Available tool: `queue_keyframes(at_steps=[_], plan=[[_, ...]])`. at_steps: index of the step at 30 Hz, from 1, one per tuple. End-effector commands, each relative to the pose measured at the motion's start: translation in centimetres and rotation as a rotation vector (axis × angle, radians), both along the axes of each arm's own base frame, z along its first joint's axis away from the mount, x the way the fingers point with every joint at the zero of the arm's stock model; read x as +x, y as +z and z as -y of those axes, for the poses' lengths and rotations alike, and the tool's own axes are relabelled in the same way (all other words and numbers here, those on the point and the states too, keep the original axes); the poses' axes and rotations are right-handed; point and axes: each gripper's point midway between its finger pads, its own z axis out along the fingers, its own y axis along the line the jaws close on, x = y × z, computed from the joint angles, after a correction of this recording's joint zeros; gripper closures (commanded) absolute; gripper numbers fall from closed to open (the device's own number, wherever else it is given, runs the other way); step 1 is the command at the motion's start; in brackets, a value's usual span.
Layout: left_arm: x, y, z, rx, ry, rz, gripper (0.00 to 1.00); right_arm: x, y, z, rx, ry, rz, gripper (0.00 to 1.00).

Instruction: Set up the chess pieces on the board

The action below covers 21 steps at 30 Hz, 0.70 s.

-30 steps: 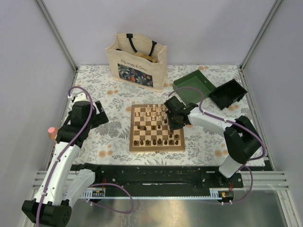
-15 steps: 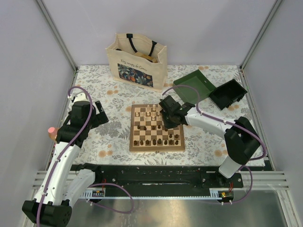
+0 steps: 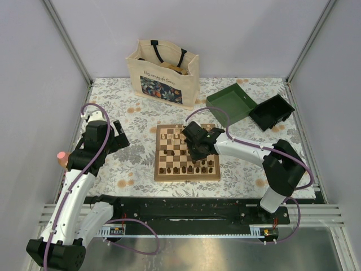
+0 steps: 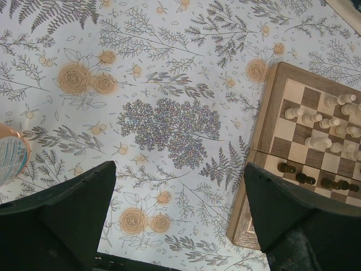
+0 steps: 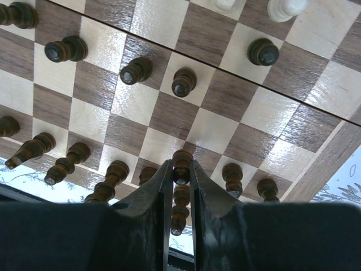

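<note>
Tote bag (image 3: pixel 162 72) is standing at the far edge of the counter (image 3: pixel 130 164). It is showing a line of script above a floral panel, too small to read.

Board (image 3: pixel 186 152) is lying mid-counter. Pale chess pieces (image 4: pixel 294 112) are standing on its far rows and dark ones on its near rows.

Right end effector (image 5: pixel 180 169) is hovering over the board's near right squares, fingers clamping a dark piece (image 5: pixel 181 162).

Left end effector (image 4: pixel 179 169) is hanging with fingers wide apart over floral counter. The board is lying just to its right.
</note>
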Motion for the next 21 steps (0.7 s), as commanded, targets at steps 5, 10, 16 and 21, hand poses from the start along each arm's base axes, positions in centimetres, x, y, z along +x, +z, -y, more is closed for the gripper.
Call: queue_keyframes(at_steps=[5, 10, 16, 21], plan=[[0.68, 0.85, 0.1, -0.009, -0.006, 0.052, 0.01, 0.17, 0.44, 1.12, -0.038, -0.025, 0.034, 0.76], [0.7, 0.87, 0.16, -0.011, -0.008, 0.053, 0.01, -0.08, -0.03, 1.21, -0.045, -0.02, 0.021, 0.76], [0.69, 0.81, 0.13, -0.01, -0.007, 0.051, 0.01, -0.2, -0.38, 1.23, -0.05, -0.018, 0.012, 0.76], [0.7, 0.77, 0.1, -0.008, -0.007, 0.049, 0.01, -0.11, -0.14, 1.07, -0.044, -0.011, 0.016, 0.68]])
